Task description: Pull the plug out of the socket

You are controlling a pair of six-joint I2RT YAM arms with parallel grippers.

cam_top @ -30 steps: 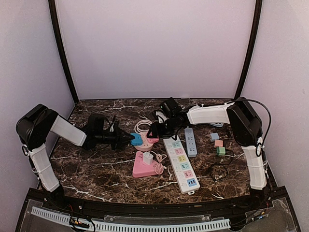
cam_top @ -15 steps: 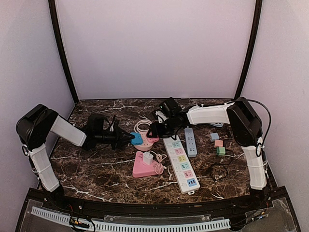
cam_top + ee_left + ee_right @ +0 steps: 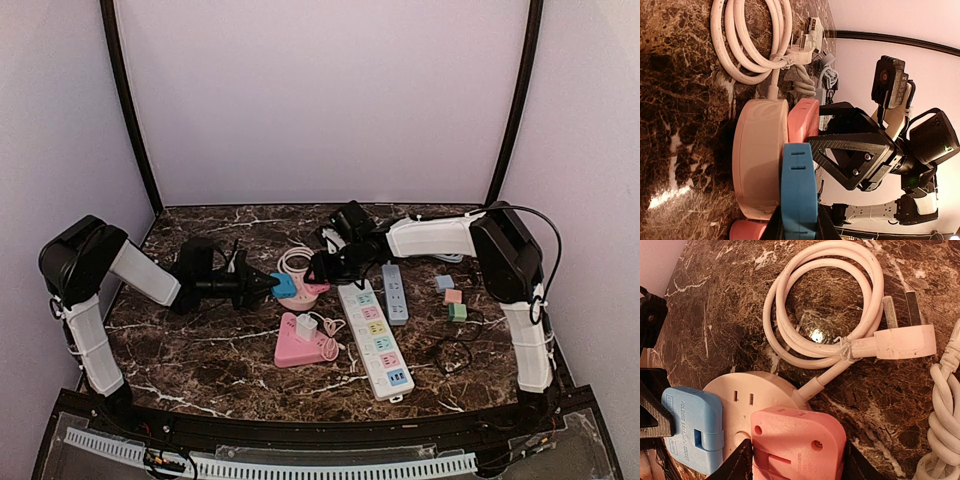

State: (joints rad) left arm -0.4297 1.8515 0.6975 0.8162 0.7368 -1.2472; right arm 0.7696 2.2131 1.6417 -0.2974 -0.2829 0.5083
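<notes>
Left gripper (image 3: pixel 799 226) is clenched on the blue plug (image 3: pixel 799 187), one finger on each broad face; the plug's body projects forward past the fingertips. The plug rests against the flat face of the round socket (image 3: pixel 760 165) directly ahead of the gripper; its prongs are hidden, so I cannot tell whether they are in or out. Right gripper (image 3: pixel 797 465) is closed on the pink plug (image 3: pixel 797 445), with dark fingers (image 3: pixel 741 462) pressed to both flanks. This plug overlaps the socket's near rim, just beside the blue plug, which lies to the gripper's left over the opposite edge of the socket face. Two slot openings on the socket face show between the plugs. Beyond the right gripper's fingertips, the socket's white cord (image 3: pixel 825 315) leaves the rim and loops into a tied coil that ends in a white flat plug (image 3: pixel 904 341) on the marble table (image 3: pixel 730 300). In the overhead view the two grippers face each other across the socket, left one (image 3: pixel 268 287) from the left side and right one (image 3: pixel 322 268) from the right. A pink triangular socket (image 3: pixel 300 350) carrying a white charger (image 3: pixel 306 327) lies nearer the arm bases, and a long power strip (image 3: pixel 376 340) lies under the right forearm's side.
</notes>
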